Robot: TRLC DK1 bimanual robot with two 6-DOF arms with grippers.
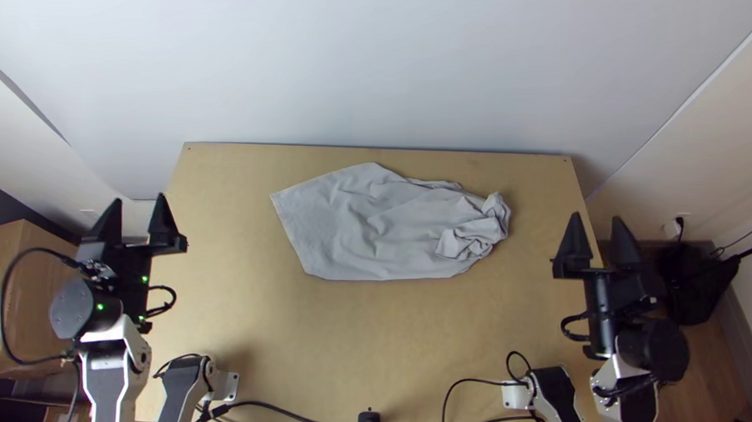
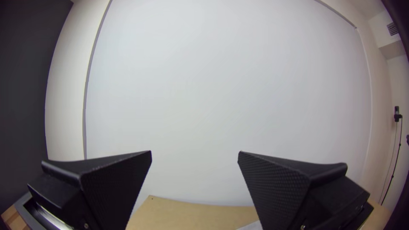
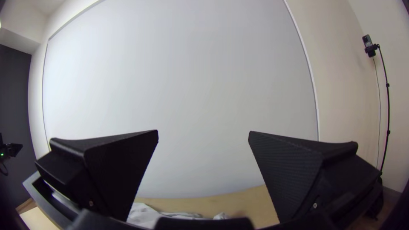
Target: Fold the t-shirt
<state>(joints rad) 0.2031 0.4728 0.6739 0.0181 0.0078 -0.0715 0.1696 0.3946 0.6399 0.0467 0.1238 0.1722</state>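
Jaws standing wide and holding nothing, the left gripper (image 1: 139,198) is hanging at the frame's left. The shirt (image 1: 350,227) is lying in the upper centre on the table (image 1: 321,343), spreading leftward, bunching at its right end. At right, the right gripper (image 1: 597,216) is gaping wide, empty. Folding is seemingly awaiting flattening; the next move is probably calling for pinching and drawing out that bunched end.
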